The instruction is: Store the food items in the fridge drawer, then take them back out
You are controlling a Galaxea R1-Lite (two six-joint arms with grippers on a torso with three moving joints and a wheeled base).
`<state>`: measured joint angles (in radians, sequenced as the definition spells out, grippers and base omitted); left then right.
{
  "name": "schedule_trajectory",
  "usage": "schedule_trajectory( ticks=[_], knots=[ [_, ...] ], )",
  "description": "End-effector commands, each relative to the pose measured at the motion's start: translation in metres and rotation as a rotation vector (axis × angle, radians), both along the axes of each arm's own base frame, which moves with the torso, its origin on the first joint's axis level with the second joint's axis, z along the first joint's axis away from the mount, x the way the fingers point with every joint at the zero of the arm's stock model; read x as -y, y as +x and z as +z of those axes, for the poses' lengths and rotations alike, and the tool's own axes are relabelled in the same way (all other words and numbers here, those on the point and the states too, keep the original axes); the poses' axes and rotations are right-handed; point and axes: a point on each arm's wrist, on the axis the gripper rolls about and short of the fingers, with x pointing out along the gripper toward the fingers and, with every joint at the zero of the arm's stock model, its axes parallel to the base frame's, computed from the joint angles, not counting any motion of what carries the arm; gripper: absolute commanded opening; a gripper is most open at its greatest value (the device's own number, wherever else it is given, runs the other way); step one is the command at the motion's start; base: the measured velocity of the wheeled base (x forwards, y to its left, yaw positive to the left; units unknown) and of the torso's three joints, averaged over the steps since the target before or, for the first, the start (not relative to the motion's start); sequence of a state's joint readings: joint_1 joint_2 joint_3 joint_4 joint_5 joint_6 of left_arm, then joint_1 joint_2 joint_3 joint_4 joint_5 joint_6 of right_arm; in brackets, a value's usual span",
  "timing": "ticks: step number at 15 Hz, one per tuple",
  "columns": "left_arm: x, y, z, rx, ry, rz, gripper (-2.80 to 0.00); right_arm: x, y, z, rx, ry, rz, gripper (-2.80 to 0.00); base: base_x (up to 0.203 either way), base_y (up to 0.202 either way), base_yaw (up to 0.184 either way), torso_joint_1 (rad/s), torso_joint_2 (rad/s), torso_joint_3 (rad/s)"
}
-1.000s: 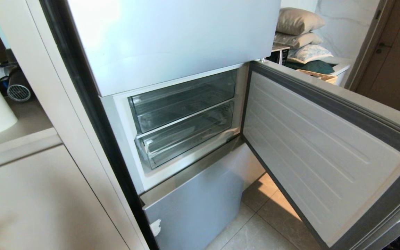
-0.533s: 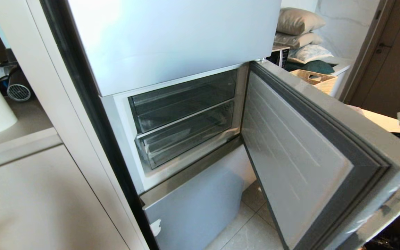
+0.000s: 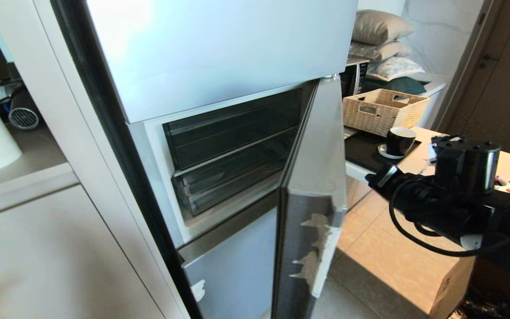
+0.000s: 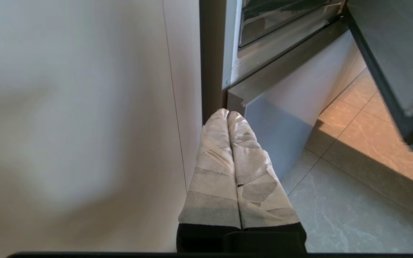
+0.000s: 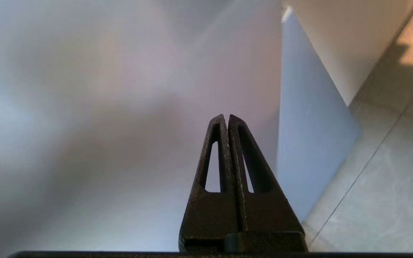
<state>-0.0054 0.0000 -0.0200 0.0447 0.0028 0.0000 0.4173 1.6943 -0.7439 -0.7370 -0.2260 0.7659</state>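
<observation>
Kitchen cabinets in pale cream flank a tall silver fridge (image 3: pixel 219 53) in the head view, with a tiled floor (image 3: pixel 383 252) below and a countertop to the right carrying a woven wicker basket (image 3: pixel 383 106) and a black cup on a white saucer (image 3: pixel 399 141). Only the grey middle door (image 3: pixel 310 186) of the fridge is open, seen nearly edge-on, leaving a wide opening. Behind it sit two clear plastic drawers, both pushed in; the lower, wide clear fridge drawer with a ribbed floor (image 3: pixel 233 181) looks empty. No red-orange pumpkin-like food item shows anywhere, so I cannot say where it is. The right arm's black wrist (image 3: pixel 463 186) reaches in from the right, near the door's outer face, probably so it can push that door.

From the left wrist view, the left gripper (image 4: pixel 228 114), its fingers wrapped in pale tape and pressed together with nothing between them, hangs low beside the cabinet panel and the fridge's bottom corner. It looks parked out of the way.

From the right wrist view, the right gripper (image 5: pixel 226 117), black with slotted fingers, is closed tight and empty, tips aimed at a broad blurred grey surface, most likely the door. Closed fingers would suit pushing rather than grasping.
</observation>
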Motion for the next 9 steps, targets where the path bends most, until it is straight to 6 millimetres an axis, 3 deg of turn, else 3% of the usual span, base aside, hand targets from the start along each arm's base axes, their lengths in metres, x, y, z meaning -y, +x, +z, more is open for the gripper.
schedule_trajectory(
  ticks=[1,5,9],
  knots=[
    [0.000,0.000,0.000,-0.001,0.000,0.000,-2.80,-0.013,0.015,-0.016,0.003,-0.057,0.062,-2.80,0.000,0.000,0.000,0.000,0.00,0.000],
    [0.000,0.000,0.000,-0.002,0.000,0.000,-2.80,-0.050,0.031,-0.025,0.078,-0.110,0.306,-2.80,0.000,0.000,0.000,0.000,0.00,0.000],
    [0.000,0.000,0.000,-0.001,0.000,0.000,-2.80,-0.073,0.058,-0.028,0.138,-0.125,0.493,-2.80,0.000,0.000,0.000,0.000,0.00,0.000]
  ],
)
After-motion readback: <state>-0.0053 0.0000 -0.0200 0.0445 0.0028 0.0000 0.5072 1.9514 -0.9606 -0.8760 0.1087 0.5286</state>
